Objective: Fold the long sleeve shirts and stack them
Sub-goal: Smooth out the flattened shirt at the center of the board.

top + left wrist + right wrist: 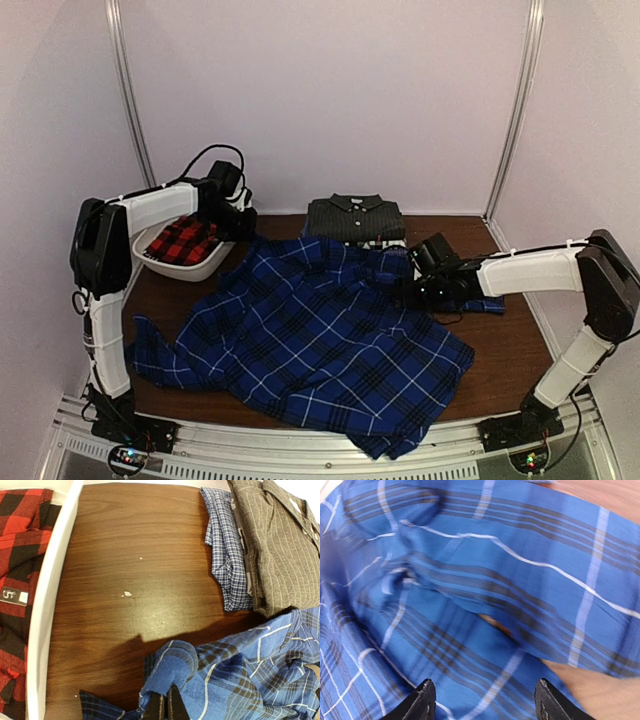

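Observation:
A large blue-and-black plaid shirt (320, 345) lies spread and rumpled across the middle of the table. My left gripper (164, 706) is shut on a fold of its cloth (185, 672) at the shirt's far left corner, beside the tub. My right gripper (482, 700) hovers open over the same shirt (485, 590) near its right edge, its fingers wide apart with nothing between them. A dark charcoal striped shirt (355, 217) sits folded at the back, on top of a small-check blue shirt (227, 550). A red-and-black plaid shirt (185, 240) lies in the tub.
A white plastic tub (205, 268) stands at the back left, next to my left arm. Bare wood table (135, 570) shows between the tub and the folded pile. White walls close in the back and both sides.

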`<state>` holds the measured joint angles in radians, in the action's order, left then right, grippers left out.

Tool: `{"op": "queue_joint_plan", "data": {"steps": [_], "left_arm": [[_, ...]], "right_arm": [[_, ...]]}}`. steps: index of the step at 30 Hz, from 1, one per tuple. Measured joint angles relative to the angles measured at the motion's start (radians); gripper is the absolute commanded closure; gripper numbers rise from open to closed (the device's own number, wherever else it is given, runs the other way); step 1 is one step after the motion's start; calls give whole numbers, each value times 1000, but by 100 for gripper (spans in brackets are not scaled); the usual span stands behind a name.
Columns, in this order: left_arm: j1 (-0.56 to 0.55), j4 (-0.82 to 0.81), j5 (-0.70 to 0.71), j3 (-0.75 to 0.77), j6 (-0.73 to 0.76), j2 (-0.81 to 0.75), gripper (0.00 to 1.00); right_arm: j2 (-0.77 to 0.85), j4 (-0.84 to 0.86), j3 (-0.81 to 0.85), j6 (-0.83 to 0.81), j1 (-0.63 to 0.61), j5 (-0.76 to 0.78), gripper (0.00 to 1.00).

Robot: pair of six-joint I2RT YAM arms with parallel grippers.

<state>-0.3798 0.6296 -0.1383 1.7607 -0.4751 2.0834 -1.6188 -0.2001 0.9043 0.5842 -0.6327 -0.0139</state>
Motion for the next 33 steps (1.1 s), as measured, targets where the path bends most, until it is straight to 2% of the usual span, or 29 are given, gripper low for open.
{"op": "queue_joint_plan", "data": {"steps": [8,13,17,23,30,33], "left_arm": [[0,-1,-45,7,6,19,100],[0,-2,-64,13,6,19,100],[0,-2,-76,13,6,19,100],[4,-1,-99,13,8,19,100],[18,-1,-122,13,15,19,100],[22,-1,-129,13,19,19,100]], "right_arm": [[200,-93,-172,84,81,67,32],[319,-184,-263,175,124,102,44],[388,-265,-316,260,137,117,47],[462,-343,-359,365,140,119,47],[494,-353,-439,459,140,102,48],[487,-342,-444,476,140,100,55]]}}
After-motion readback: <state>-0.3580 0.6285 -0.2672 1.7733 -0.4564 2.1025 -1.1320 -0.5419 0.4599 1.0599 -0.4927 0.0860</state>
